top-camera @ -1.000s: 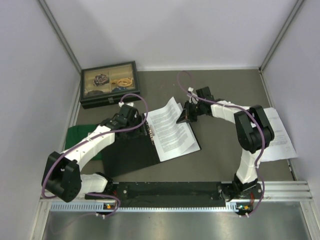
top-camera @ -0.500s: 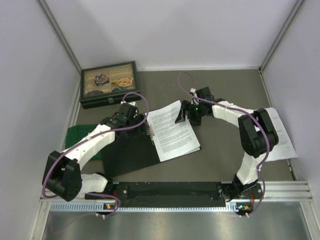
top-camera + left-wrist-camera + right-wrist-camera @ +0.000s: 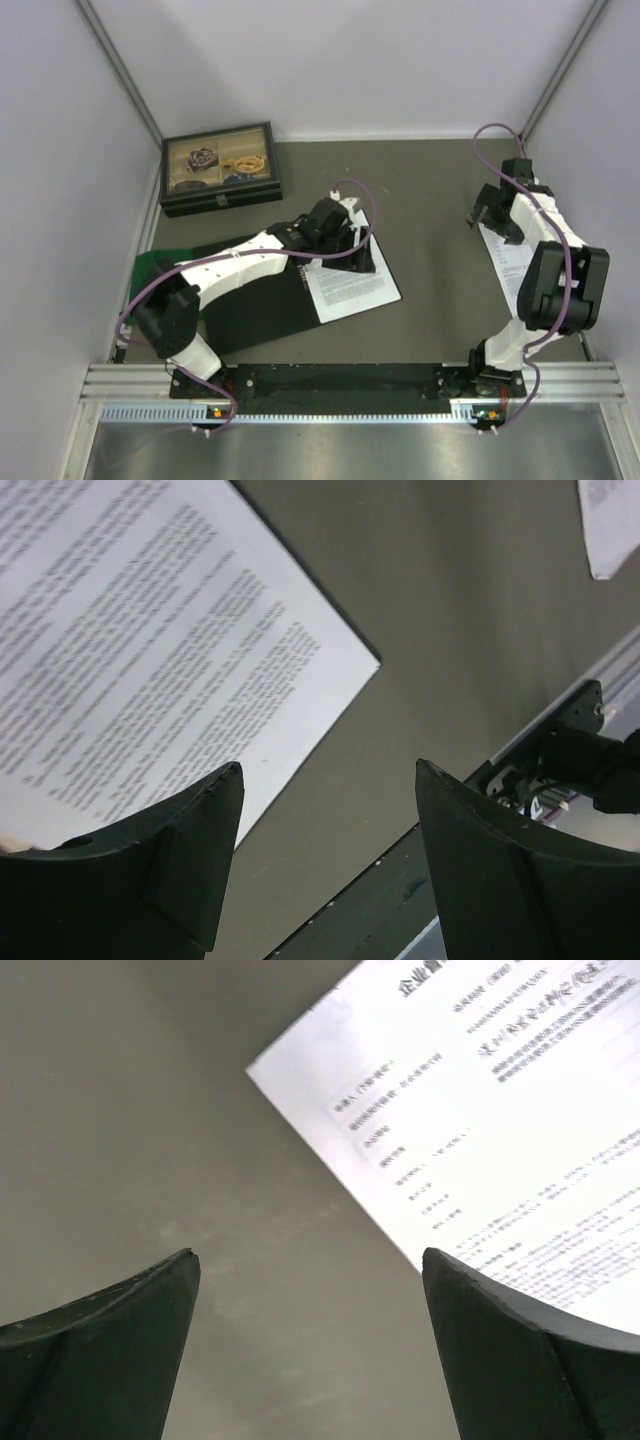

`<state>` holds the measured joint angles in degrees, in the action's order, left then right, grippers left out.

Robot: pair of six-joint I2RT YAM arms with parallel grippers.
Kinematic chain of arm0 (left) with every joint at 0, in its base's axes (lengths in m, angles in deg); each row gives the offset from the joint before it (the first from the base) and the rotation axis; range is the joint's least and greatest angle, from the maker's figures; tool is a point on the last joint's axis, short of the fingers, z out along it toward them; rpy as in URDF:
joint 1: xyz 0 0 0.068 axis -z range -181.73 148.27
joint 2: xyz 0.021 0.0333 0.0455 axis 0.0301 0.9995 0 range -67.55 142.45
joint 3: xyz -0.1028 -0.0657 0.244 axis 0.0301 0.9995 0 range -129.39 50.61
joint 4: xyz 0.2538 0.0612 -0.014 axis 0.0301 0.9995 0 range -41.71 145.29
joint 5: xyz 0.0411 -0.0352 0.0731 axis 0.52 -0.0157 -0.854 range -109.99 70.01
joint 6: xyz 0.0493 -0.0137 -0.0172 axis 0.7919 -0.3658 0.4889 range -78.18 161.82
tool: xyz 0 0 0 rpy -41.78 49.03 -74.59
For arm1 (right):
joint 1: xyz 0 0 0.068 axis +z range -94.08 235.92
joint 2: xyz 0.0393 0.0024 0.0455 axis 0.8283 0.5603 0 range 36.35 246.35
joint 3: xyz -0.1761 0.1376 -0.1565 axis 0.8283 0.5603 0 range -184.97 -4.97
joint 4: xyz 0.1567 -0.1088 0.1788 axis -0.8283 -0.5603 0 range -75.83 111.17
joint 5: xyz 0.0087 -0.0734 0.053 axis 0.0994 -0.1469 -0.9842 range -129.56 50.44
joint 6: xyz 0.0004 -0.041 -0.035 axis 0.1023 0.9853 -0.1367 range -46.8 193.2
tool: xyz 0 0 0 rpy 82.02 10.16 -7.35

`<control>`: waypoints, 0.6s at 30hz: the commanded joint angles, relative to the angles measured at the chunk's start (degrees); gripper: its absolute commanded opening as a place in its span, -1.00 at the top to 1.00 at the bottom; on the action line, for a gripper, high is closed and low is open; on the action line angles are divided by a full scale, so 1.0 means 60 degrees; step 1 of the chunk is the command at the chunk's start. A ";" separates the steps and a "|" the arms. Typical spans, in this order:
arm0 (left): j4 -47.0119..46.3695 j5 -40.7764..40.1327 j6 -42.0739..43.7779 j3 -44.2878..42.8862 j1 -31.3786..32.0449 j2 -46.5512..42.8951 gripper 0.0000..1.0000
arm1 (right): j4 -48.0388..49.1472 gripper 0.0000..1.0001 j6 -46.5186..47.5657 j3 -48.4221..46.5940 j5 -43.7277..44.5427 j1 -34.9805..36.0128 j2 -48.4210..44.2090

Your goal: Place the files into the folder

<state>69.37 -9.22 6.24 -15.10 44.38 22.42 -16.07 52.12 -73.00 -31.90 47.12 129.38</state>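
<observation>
The folder [image 3: 255,315] lies open in the middle of the table, black inside up. One of the files, a printed sheet [image 3: 352,285], rests flat on its right half. My left gripper [image 3: 345,240] hovers open over that sheet's far part. In the left wrist view the sheet [image 3: 150,630] fills the upper left, and the left gripper [image 3: 328,768] holds nothing. My right gripper [image 3: 490,215] stands open at the far right, beside more files [image 3: 503,262] that its arm partly hides. The right wrist view has the right gripper [image 3: 310,1254] empty over bare table, next to a printed sheet's corner [image 3: 500,1140].
A black glass-lidded box [image 3: 220,165] stands at the back left. A green cloth [image 3: 150,265] peeks out left of the folder. The arms' mounting rail [image 3: 340,380] runs along the near edge. Grey walls close in both sides.
My right gripper opened, let go of the sheet, and swung right to the other files. The sheet now lies flat in the folder. My left arm reached right across the folder.
</observation>
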 commanded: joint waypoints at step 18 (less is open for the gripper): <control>-0.1082 0.0769 0.0435 -0.0210 0.0504 -0.0039 -0.48 | -0.0564 -0.33 0.2239 -0.0073 0.1644 0.0326 0.2014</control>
<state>65.39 -5.81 7.53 -16.55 47.51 24.85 -20.26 63.90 -73.96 -19.57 50.51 140.84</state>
